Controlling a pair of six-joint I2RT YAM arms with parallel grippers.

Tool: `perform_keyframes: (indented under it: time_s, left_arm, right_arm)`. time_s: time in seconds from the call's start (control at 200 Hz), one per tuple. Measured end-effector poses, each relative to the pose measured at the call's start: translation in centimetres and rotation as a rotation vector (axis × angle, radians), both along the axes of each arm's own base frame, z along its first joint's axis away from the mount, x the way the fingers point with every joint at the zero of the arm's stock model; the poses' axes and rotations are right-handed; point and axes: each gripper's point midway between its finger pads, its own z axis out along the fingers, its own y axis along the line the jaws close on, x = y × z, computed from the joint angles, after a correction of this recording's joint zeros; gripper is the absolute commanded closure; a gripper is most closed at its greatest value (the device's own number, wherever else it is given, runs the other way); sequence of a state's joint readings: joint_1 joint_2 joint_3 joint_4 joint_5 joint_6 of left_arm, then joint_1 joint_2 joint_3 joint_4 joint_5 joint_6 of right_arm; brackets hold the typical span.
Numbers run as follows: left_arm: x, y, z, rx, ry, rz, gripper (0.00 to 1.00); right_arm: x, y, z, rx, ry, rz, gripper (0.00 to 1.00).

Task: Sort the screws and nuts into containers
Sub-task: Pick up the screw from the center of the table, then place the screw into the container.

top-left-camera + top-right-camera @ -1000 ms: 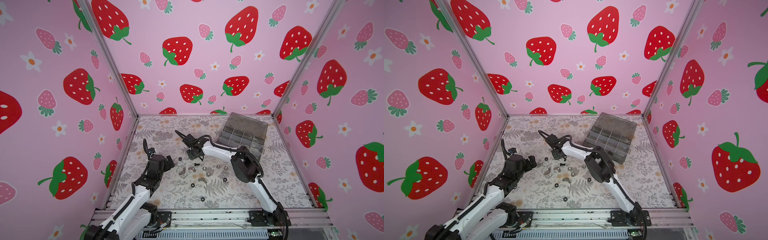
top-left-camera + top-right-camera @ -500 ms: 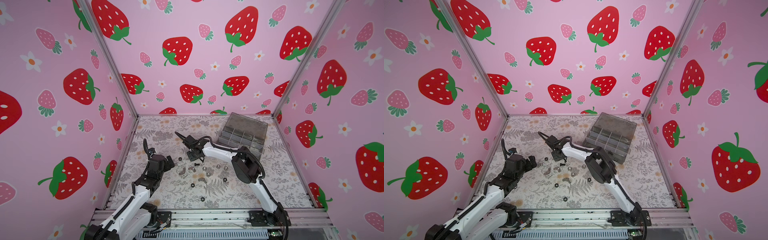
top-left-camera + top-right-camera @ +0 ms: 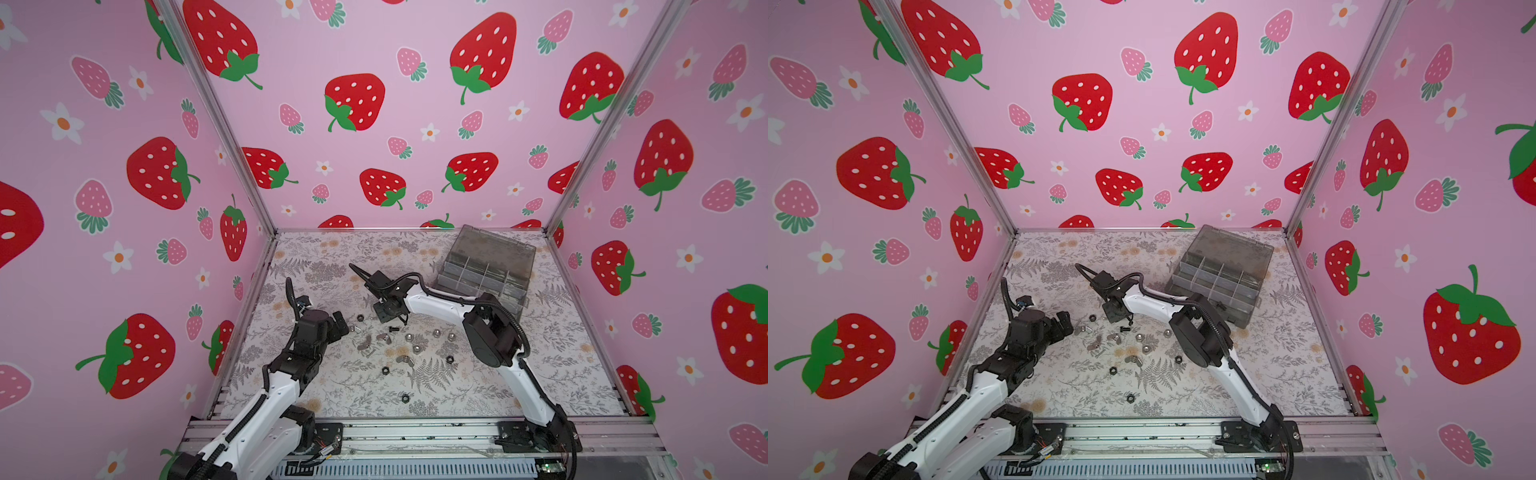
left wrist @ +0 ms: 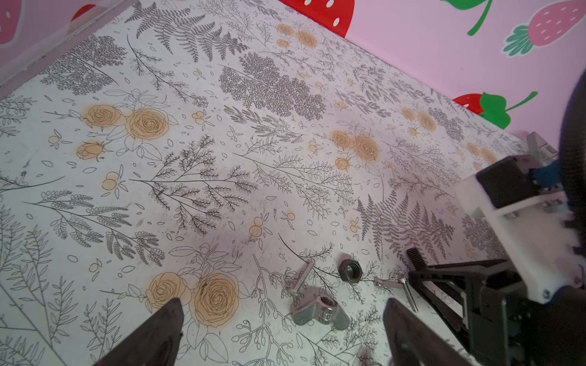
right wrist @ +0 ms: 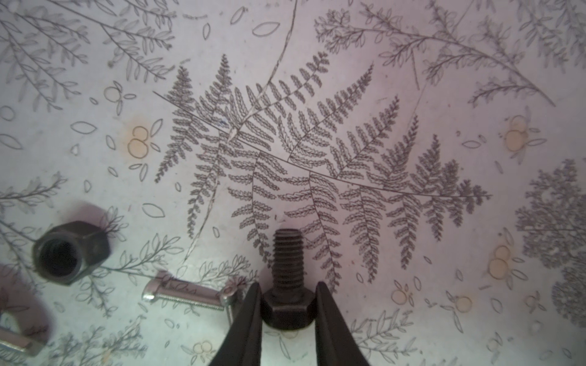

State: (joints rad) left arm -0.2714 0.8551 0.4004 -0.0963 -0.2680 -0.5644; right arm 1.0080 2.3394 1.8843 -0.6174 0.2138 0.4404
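**A:** Where is the black bolt (image 5: 287, 253)?

**B:** At the far edge of the scattered hardware, well apart from the organiser box (image 3: 1250, 311). The right fingers (image 5: 244, 326) are narrowed onto its hex head from both sides, and the thread pokes out ahead.

**A:** How will it handle?

**B:** Light, rigid and slick, I'd judge. The flats of the head are the place to hold it, because the thread would roll.

**A:** And the left fingers (image 4: 152, 332)?

**B:** They are spread wide and hold nothing, with a wing nut (image 4: 320, 312) lying between them.

**A:** What about the room?

**B:** The floral surface (image 3: 561, 353) looks flat and hard, so dropped parts may skid. Pink strawberry walls (image 3: 374, 145) close in on three sides.
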Motion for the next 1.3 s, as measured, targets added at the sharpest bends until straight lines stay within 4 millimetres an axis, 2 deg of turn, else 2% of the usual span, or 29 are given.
perform_keyframes:
  time_s: [0.09, 0.23, 0.43, 0.545, 0.785, 0.915, 1.141, 1.301]
  left_arm:
    - [-0.2, -0.4, -0.2, 0.009, 0.015, -0.033, 0.01]
    - [-0.1, -1.4, 0.3, 0.017, 0.028, -0.106, 0.01]
    - [0.7, -4.0, 2.1, -0.004, 0.002, -0.215, 0.01]
    - [0.6, -6.0, 2.2, -0.003, 0.012, -0.288, 0.01]
    - [0.9, -10.1, 2.6, 0.001, 0.036, -0.419, 0.01]
    - [0.9, -12.3, 2.3, 0.006, 0.055, -0.482, 0.01]
    - [0.7, -14.5, 1.6, 0.016, 0.082, -0.541, 0.01]
    - [0.8, -15.2, 1.7, 0.016, 0.079, -0.556, 0.01]
  right_arm:
    - [0.1, -0.7, 0.1, -0.012, -0.017, -0.015, 1.0]
    - [-0.6, -3.2, 1.0, -0.047, -0.038, -0.043, 1.0]
    - [-0.6, -6.9, 5.5, -0.01, -0.107, -0.126, 1.0]
    - [-0.2, -10.3, 7.2, -0.004, -0.141, -0.204, 1.0]
    - [-0.2, -19.3, 6.9, -0.068, -0.142, -0.388, 1.0]
    - [-0.2, -23.4, 7.2, -0.072, -0.139, -0.475, 1.0]
    - [0.8, -28.4, 9.1, -0.026, -0.169, -0.6, 1.0]
    - [1.6, -31.3, 9.0, -0.006, -0.155, -0.667, 1.0]
